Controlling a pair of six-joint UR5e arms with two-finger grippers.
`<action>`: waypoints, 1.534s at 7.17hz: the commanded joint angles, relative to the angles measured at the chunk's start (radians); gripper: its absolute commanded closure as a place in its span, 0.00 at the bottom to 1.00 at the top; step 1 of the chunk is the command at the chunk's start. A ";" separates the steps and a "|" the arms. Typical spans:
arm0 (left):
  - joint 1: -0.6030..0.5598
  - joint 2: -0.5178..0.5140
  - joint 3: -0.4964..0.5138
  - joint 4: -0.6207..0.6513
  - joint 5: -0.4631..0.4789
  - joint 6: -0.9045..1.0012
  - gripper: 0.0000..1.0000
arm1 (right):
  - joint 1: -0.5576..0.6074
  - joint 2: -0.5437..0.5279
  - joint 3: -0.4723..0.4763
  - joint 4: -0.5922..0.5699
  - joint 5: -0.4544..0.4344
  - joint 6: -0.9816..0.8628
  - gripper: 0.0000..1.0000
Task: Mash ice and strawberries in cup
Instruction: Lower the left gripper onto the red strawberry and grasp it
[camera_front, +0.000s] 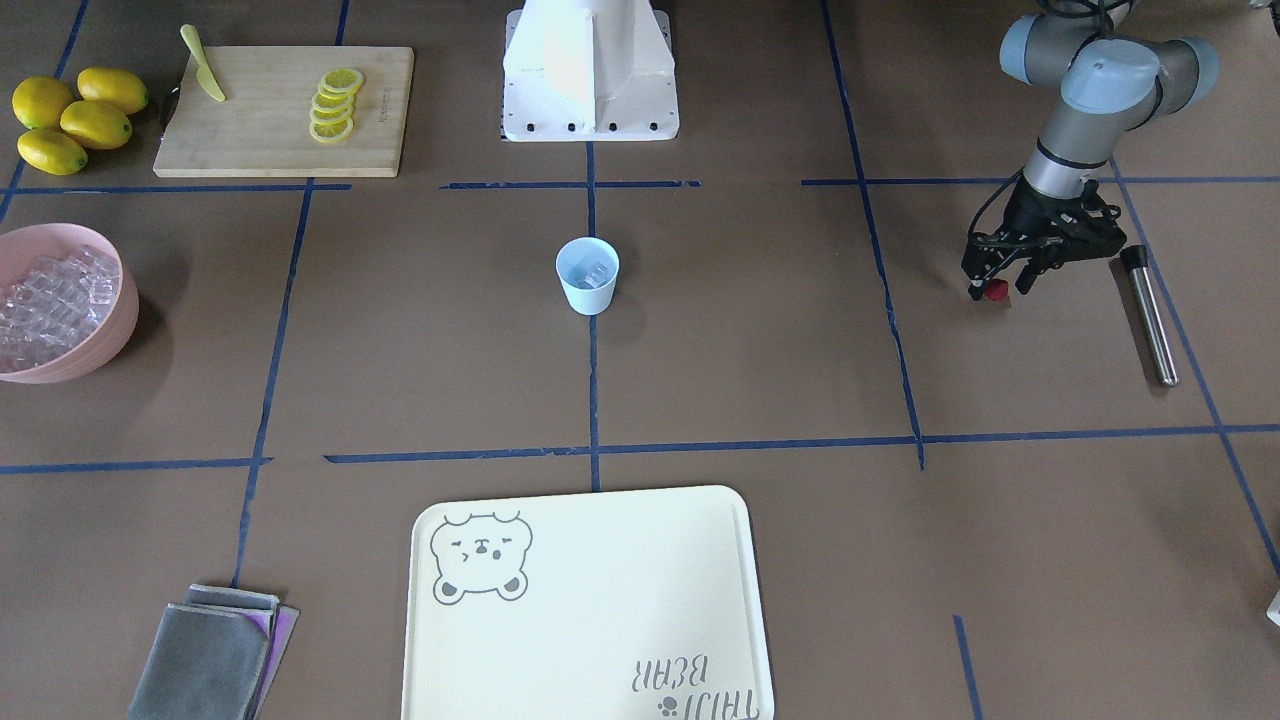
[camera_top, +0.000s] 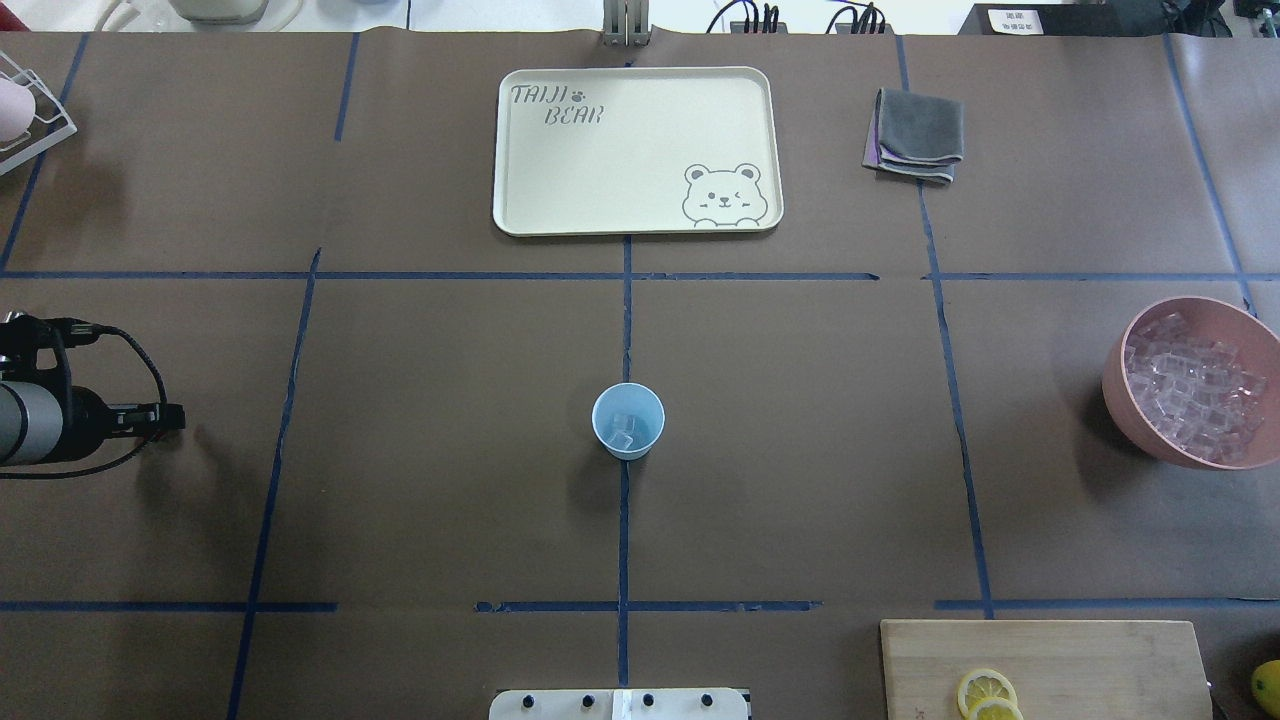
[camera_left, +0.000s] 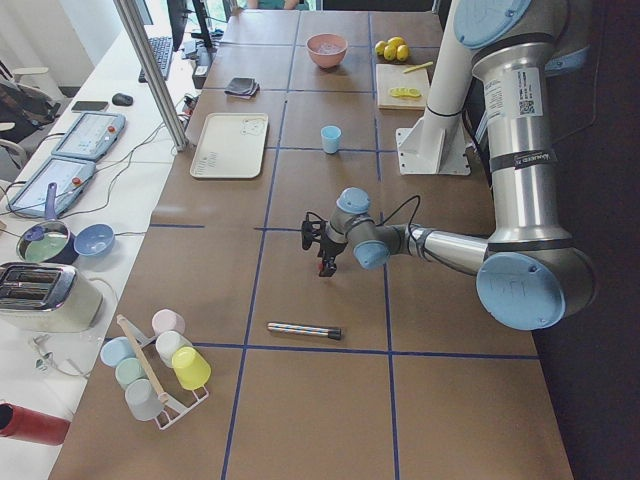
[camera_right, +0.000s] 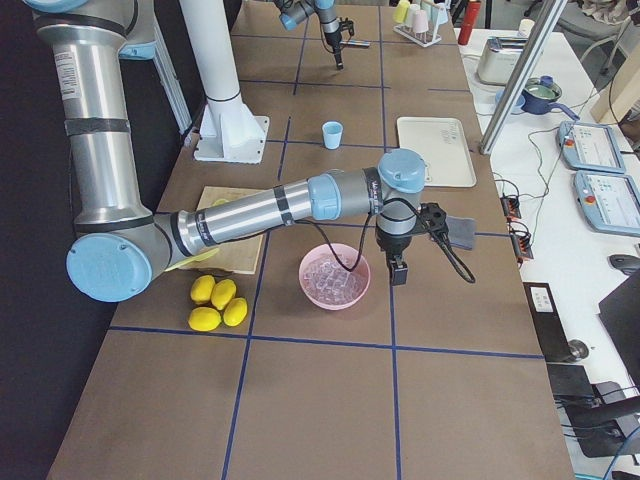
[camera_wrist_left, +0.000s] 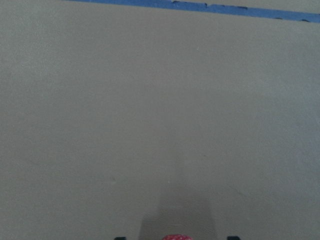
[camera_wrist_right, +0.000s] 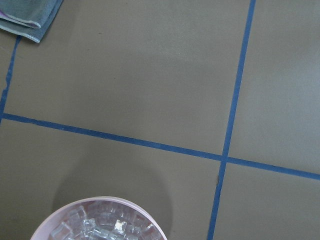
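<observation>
The pale-blue cup (camera_front: 588, 277) stands at the table's middle, also in the overhead view (camera_top: 628, 421), with a few ice cubes (camera_top: 625, 430) inside. More ice (camera_front: 45, 300) fills the pink bowl (camera_front: 118, 325). My left gripper (camera_front: 995, 285) hangs low over the table on my left, far from the cup, closing around the small red strawberry (camera_front: 997, 290). The berry peeks in at the bottom edge of the left wrist view (camera_wrist_left: 176, 237). My right gripper (camera_right: 398, 268) shows only in the exterior right view, beside the bowl. I cannot tell if it is open or shut.
A steel rod with a black end (camera_front: 1150, 320) lies beside the left gripper. A cutting board (camera_front: 270, 150) holds lemon slices (camera_front: 335, 105) and a knife (camera_front: 203, 65); whole lemons (camera_front: 75, 120) lie near it. A bear tray (camera_front: 585, 610) and folded cloths (camera_front: 215, 655) lie across the table.
</observation>
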 joint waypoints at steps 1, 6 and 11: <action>0.002 0.000 -0.001 0.001 -0.001 -0.001 0.42 | 0.002 0.002 0.000 0.000 -0.001 0.002 0.00; 0.008 0.009 -0.051 0.004 -0.041 0.010 1.00 | 0.006 -0.001 0.000 0.000 0.001 0.001 0.00; -0.035 -0.402 -0.369 0.807 -0.172 0.002 1.00 | 0.075 -0.099 -0.009 0.005 0.030 -0.147 0.00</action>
